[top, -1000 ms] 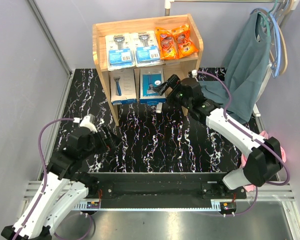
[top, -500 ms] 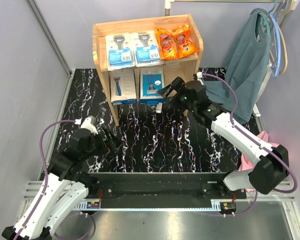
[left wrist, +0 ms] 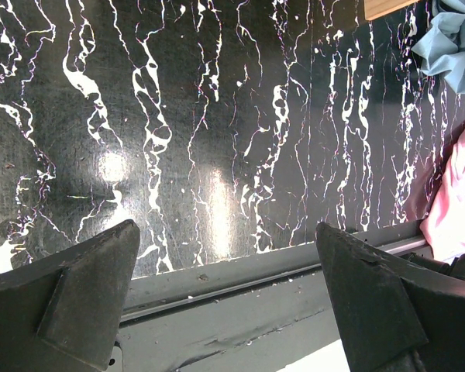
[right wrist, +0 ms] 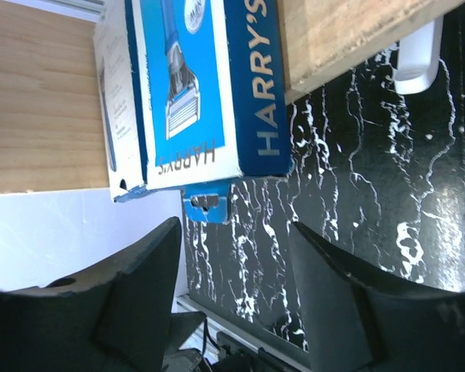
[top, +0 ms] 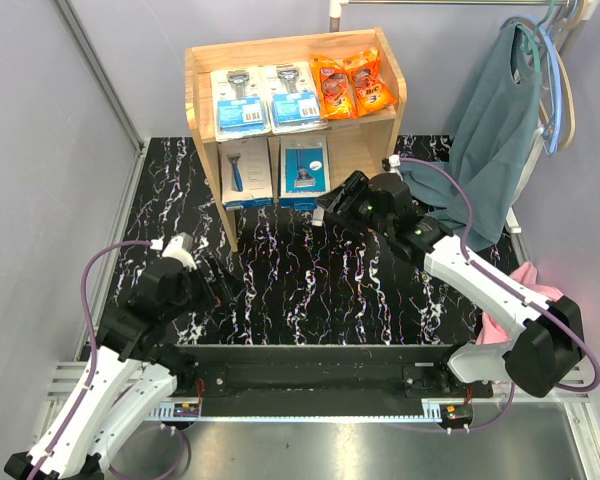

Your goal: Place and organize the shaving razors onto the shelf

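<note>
Shelf (top: 280, 46) at far side of marbled table (top: 310, 280).
Top tier: two blister packs (top: 240, 103) (top: 295, 98), two orange packets (top: 332, 87) (top: 370, 80), side by side.
Lower tier: second razor box (top: 244, 172) on left, Harry's razor box (top: 304, 170) (right wrist: 194, 85) just beside it.
Right gripper (top: 330, 200) (right wrist: 234, 232) just in front of Harry's razor box. Jaws parted, gap bare, box's hang tab just ahead of fingertips, no grip.
Left gripper (top: 218, 278) (left wrist: 226, 232) well apart from shelf, over near table edge, spread wide, holding nothing.

We see a pale, matt wooden shelf (top: 202, 110), glossy orange packets (top: 353, 85), smooth printed cardboard boxes (top: 304, 172), a black marbled tabletop (top: 310, 275) with a slight sheen, and soft teal cloth (top: 500, 130).
</note>
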You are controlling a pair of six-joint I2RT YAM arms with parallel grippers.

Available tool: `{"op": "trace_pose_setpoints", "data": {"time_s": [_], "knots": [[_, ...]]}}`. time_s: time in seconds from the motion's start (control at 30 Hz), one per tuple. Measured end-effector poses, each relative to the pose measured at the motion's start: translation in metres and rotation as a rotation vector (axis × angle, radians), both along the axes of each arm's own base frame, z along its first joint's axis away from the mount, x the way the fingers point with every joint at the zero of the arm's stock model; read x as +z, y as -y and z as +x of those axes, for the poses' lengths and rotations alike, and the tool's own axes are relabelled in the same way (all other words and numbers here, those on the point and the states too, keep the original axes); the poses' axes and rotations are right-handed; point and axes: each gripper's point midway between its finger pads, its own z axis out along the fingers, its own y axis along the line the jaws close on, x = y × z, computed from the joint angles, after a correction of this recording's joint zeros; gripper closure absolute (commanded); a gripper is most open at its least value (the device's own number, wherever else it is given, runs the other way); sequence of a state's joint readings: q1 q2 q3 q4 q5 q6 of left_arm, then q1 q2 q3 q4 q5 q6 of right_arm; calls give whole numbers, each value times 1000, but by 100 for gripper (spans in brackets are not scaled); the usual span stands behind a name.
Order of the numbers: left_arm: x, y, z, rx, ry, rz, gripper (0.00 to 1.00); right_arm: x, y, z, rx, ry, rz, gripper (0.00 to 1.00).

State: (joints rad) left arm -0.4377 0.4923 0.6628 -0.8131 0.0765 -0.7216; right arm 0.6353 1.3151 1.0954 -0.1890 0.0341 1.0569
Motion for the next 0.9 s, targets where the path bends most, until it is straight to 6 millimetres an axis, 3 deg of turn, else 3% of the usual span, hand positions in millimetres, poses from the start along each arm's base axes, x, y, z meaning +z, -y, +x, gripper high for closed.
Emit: {"op": "trace_pose_setpoints", "data": {"time_s": [0.13, 0.4, 0.7, 0.9], "knots": [[0, 0, 0, 0, 0, 0, 1, -2, -6, 7, -2, 6, 13, 37], [0, 0, 0, 0, 0, 0, 1, -25, -18, 23, -4, -31, -6, 38], [0, 0, 0, -2, -1, -1, 1, -1, -24, 36, -17, 22, 28, 38], [1, 0, -1, -3, 5, -5, 1, -1, -21, 39, -42, 19, 28, 37]]}}
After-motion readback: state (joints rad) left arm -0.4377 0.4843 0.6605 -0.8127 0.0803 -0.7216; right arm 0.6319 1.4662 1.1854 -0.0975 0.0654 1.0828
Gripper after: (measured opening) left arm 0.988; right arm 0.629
